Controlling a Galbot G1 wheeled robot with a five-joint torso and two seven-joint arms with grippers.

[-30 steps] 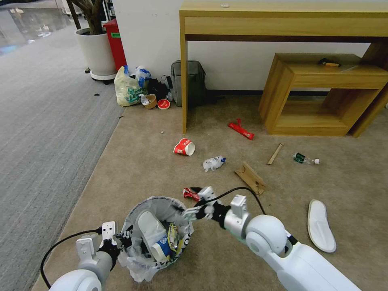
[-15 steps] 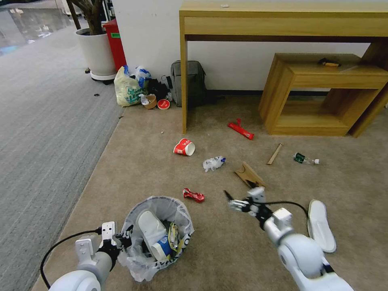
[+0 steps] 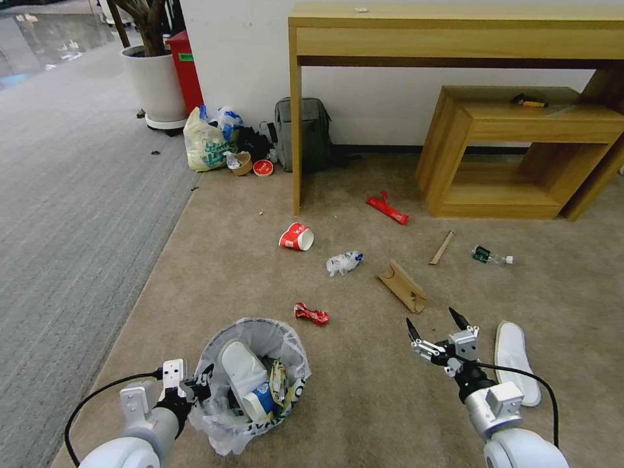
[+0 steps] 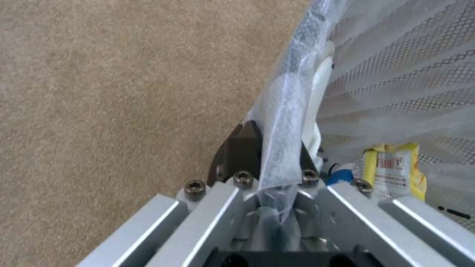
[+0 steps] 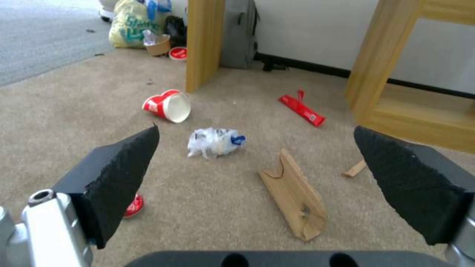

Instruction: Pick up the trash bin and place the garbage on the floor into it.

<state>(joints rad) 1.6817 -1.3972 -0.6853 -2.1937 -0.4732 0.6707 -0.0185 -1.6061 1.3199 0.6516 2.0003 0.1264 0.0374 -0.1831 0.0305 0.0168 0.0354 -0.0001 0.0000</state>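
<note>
On the beige short-pile carpet (image 3: 364, 390), the left end effector (image 3: 195, 389) pinches the bag-lined mesh trash bin's (image 3: 257, 338) crinkly rim; the right end effector (image 3: 437, 325), fingers spread, hovers near flattened cardboard (image 3: 403, 286).

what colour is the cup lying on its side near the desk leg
The cup is red with white print and a white inside, clearest in the right wrist view.

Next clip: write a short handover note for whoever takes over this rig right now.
Left gripper: shut on the trash bin rim.
Right gripper: open, empty, above the floor beside the white slipper.
Done: one slipper, a blue cup and a yellow wrapper are in the bin.
Left: crushed can, cardboard, crumpled wrapper, red cup, red wrapper, stick, bottle.
</note>
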